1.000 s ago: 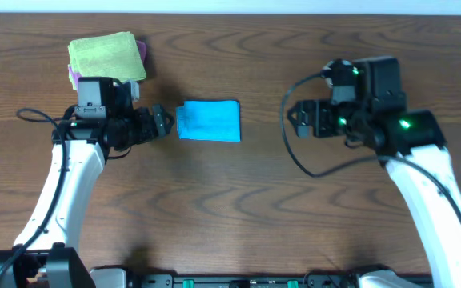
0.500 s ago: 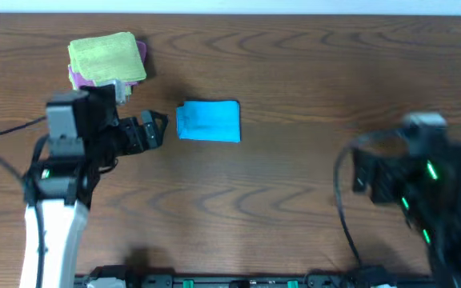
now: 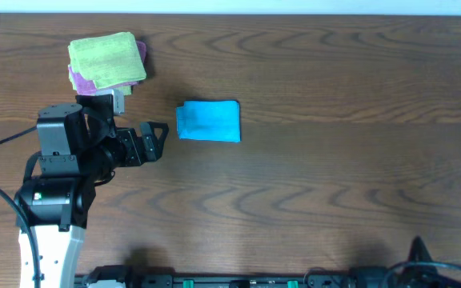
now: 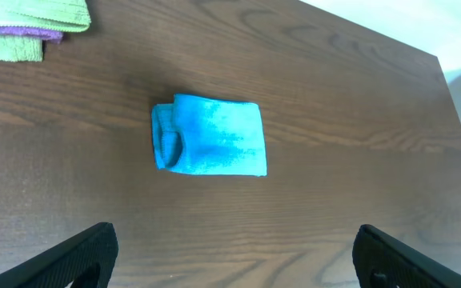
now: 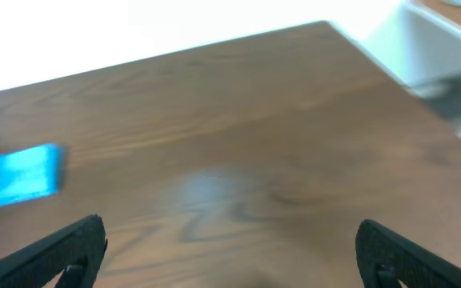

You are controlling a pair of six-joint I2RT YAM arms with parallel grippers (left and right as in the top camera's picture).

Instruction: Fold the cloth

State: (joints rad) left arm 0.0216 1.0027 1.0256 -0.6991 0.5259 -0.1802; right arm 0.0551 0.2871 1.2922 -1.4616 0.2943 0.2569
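The sky-blue cloth [image 3: 208,121] lies folded into a small rectangle on the wooden table [image 3: 326,160], left of centre. In the left wrist view the cloth [image 4: 210,135] shows a rolled fold at its left edge. My left gripper [image 3: 157,140] is open, apart from the cloth and a little to its lower left, with nothing between its fingers [image 4: 78,254]. In the right wrist view the right gripper [image 5: 230,252] is open and empty above bare wood, with the cloth [image 5: 18,178] blurred at the far left. The right arm is almost out of the overhead view.
A lime-green cloth [image 3: 106,58] lies stacked on a purple cloth [image 3: 74,78] at the table's back left, just behind my left arm. The table's far edge [image 3: 230,14] runs along the top. Cables and the arm bases sit along the front edge [image 3: 238,280].
My left arm has risen beside the cloth. The right arm has withdrawn to the front right, nearly out of the overhead view. The cloth has not moved.
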